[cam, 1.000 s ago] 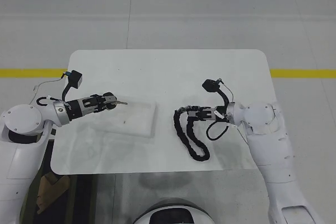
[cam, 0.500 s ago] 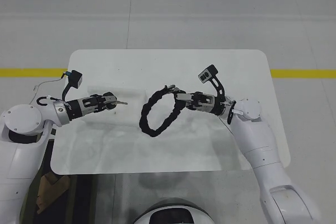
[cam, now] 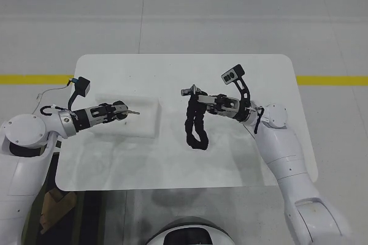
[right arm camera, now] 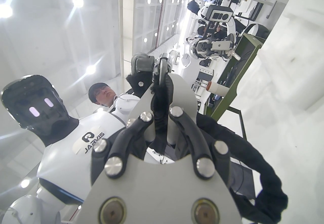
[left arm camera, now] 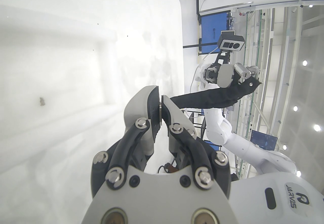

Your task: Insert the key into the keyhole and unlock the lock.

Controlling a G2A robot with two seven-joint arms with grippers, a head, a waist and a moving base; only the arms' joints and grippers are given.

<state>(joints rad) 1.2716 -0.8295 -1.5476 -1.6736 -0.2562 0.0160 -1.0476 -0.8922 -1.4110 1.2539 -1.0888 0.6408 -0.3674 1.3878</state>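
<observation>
A small metal key (cam: 134,113) sticks out of my left gripper (cam: 125,111), which is shut on it over the table's left half. The key's thin edge (left arm camera: 161,110) shows between the closed pads of the left gripper (left arm camera: 160,102). My right gripper (cam: 203,98) is shut on a chain lock in a black fabric sleeve (cam: 196,125), held above the table's middle. The loop hangs down. The lock's silver cylinder (cam: 189,92) points toward the key, with a gap between them. In the left wrist view its keyhole end (left arm camera: 244,74) faces me. The right gripper (right arm camera: 162,85) pinches the sleeve just behind the cylinder (right arm camera: 142,62).
A flat white pad (cam: 144,122) lies on the white table (cam: 251,165) below the left gripper. The table's right edge (left arm camera: 181,7) is well to the right of the held lock. The front and right parts of the tabletop are bare.
My right arm has lifted the chain lock higher near the table's middle. Its loop now hangs down. The left arm has kept still.
</observation>
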